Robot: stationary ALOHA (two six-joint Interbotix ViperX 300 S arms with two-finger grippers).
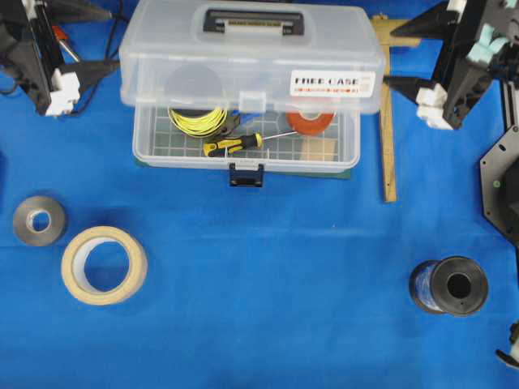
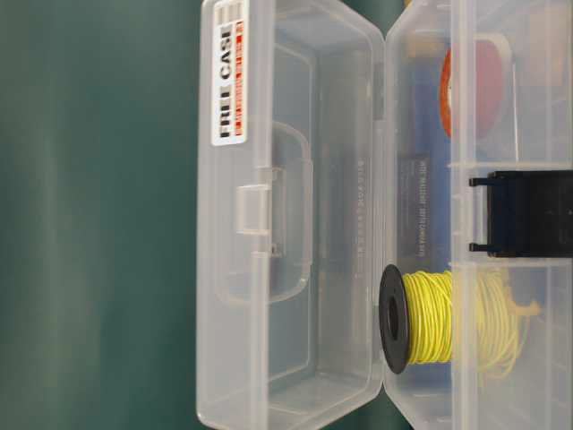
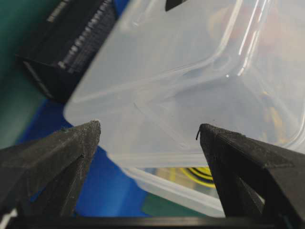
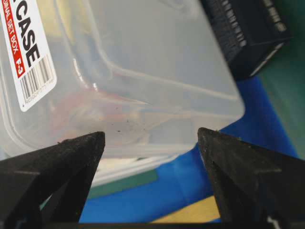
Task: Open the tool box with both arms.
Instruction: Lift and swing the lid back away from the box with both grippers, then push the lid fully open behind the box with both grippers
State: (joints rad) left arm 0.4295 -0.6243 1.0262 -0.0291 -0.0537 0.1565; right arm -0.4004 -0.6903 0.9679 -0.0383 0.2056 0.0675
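The left end effector (image 3: 147,138) stood wide open with nothing between its two black fingers (image 3: 57,152), just short of the clear lid's corner. The right end effector (image 4: 150,143) was spread equally wide and empty, facing the opposite corner of the lid. From overhead, both sat apart from the tool box (image 1: 251,89), one on each side of it, at the back of the blue bench (image 1: 268,267).

The tool box lay at the back centre with its lid (image 1: 251,61) raised and the tray below exposed. Inside were a coil of yellow wire (image 1: 199,121) on a black reel, a screwdriver (image 1: 233,144) with a yellow and black handle, and an orange roll of tape (image 1: 310,121). The dark blue latch (image 1: 246,174) hung free at the front edge.

The overhead view showed the loose things on the bench: a grey roll (image 1: 40,220), a wide beige roll of tape (image 1: 104,265), a black spool (image 1: 451,286) and a wooden strip (image 1: 387,121). The table-level view looked through the clear walls, showing the reel's black flange (image 2: 393,319). The right wrist view showed a barcode on the sticker (image 4: 28,52).

The sticker read "FREE CASE", and the wrist view added "SET BOX". Writing on the black handle (image 1: 254,22) was too small to read.
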